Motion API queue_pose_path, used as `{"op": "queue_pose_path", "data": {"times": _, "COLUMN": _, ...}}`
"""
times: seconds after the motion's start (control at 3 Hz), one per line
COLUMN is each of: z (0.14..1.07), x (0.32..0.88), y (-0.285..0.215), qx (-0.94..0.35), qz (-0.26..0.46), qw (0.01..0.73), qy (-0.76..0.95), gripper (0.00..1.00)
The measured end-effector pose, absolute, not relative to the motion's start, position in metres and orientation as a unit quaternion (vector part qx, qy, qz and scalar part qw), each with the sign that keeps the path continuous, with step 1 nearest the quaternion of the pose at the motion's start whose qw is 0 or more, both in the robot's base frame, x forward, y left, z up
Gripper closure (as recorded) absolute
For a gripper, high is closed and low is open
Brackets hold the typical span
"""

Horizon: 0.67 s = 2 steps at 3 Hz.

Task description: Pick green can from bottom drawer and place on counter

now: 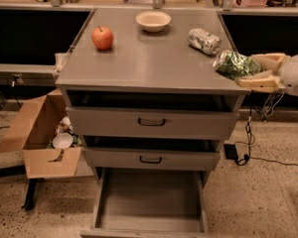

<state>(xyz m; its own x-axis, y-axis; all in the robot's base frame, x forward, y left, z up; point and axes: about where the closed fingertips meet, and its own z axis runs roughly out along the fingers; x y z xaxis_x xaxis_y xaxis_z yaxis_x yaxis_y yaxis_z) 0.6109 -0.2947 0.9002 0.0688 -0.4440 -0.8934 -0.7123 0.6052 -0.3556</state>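
My gripper reaches in from the right at counter height and is shut on the green can, a shiny dark-green dented can held lying sideways. The can hangs just above the right edge of the counter. The bottom drawer is pulled open below, its flat grey floor bare.
On the counter stand a red apple, a white bowl and a silver-white can lying on its side near the held can. A cardboard box sits on the floor at the left. Cables hang at the right.
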Motion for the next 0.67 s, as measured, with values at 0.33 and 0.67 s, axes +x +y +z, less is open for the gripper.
{"op": "queue_pose_path", "data": {"times": 0.33, "z": 0.908, "x": 0.623, "y": -0.279, "qx": -0.44, "qz": 0.117, "qw": 0.576, "qy": 0.679, "gripper": 1.0}}
{"op": "queue_pose_path", "data": {"times": 0.67, "z": 0.923, "x": 0.647, "y": -0.259, "qx": -0.455, "qz": 0.111, "qw": 0.553, "qy": 0.689, "gripper": 1.0}}
